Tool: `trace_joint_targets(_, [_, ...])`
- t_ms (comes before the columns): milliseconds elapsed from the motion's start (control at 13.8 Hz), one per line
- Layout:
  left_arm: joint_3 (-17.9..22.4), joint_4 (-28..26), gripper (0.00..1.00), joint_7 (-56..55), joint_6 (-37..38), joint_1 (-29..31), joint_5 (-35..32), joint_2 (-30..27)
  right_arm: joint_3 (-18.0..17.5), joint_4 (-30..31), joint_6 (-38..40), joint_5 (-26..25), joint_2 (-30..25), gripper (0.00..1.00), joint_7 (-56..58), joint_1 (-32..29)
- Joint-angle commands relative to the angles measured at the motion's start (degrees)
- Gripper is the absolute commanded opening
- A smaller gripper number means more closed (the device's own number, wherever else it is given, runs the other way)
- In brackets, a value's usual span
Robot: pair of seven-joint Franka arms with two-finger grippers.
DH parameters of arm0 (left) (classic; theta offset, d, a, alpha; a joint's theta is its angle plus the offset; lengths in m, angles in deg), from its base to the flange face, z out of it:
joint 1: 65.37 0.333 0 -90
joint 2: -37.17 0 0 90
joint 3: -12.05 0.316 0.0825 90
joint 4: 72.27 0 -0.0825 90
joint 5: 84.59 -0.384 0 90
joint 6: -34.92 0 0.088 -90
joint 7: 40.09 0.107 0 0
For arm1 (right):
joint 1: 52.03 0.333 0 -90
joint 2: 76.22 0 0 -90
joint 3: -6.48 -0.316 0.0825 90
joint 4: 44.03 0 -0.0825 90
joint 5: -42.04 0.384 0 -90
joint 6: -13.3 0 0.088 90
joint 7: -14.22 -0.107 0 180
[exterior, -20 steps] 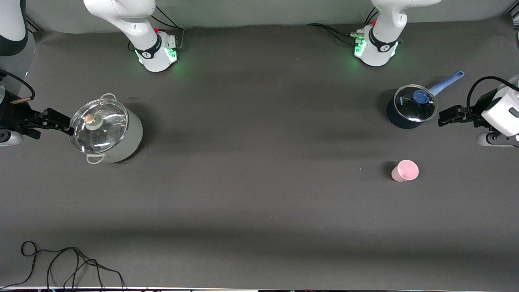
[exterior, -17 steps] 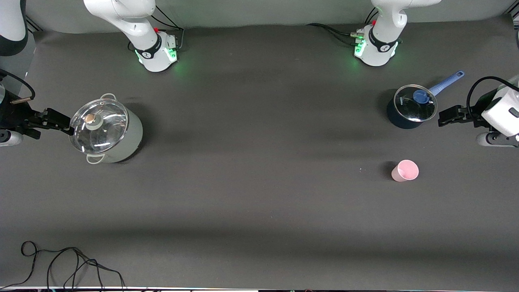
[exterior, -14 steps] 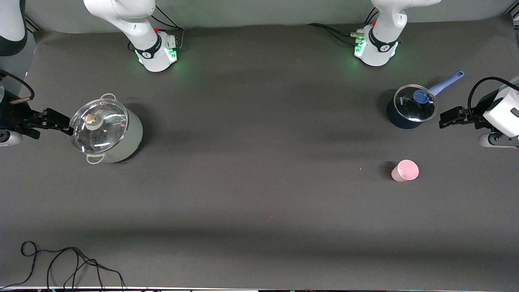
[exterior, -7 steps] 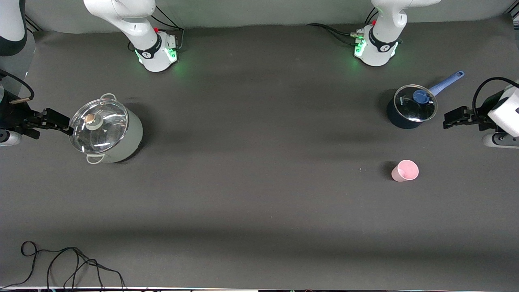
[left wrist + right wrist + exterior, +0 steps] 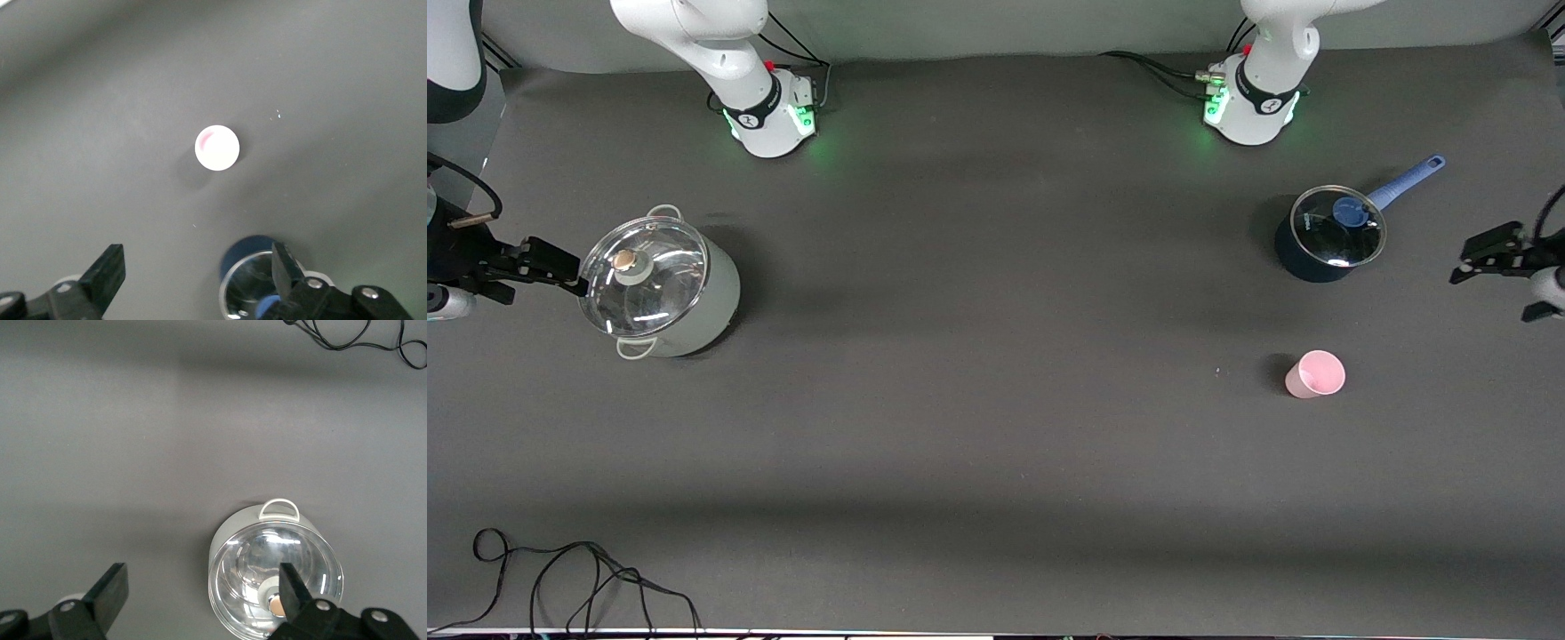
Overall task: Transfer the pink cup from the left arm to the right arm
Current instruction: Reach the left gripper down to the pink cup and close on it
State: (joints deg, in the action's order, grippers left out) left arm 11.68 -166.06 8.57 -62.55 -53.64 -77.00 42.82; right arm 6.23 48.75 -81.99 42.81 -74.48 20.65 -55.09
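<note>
Our left gripper (image 5: 1487,253) hangs with its fingers spread wide and empty over the table's end by the blue saucepan (image 5: 1327,236). We see the pink cup (image 5: 1314,374) upright, nearer the front camera than that saucepan. Our right gripper (image 5: 538,265) waits, wide open, beside the grey pot (image 5: 660,286).

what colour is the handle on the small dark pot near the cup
Light blue: the saucepan's handle sticks out toward the back right as the front camera sees it. It shows best in the front view.
</note>
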Motion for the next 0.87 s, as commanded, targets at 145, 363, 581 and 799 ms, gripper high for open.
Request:
trace_joint_targets(145, [-0.34, 1.07, 0.98, 29.33, -0.61, 11.28, 15.4, 6.9, -0.01, -0.23, 0.98, -0.42, -0.42, 1.0, -0.89, 0.07])
trace_joint_targets(363, [-0.43, 1.78, 0.98, 46.39, -0.35, 16.56, 24.54, 12.61, -0.01, -0.23, 0.98, -0.42, -0.42, 1.0, -0.97, 0.07])
trace_joint_targets(581, [-0.51, 2.04, 0.98, 61.08, 0.53, 20.69, 34.38, 19.81, -0.01, -0.23, 0.98, -0.42, -0.42, 1.0, -0.89, 0.07])
trace_joint_targets(799, [-0.6, 2.04, 0.96, 72.6, 2.11, 22.37, 41.69, 26.85, -0.01, -0.23, 0.98, -0.42, -0.33, 1.0, -0.97, 0.07])
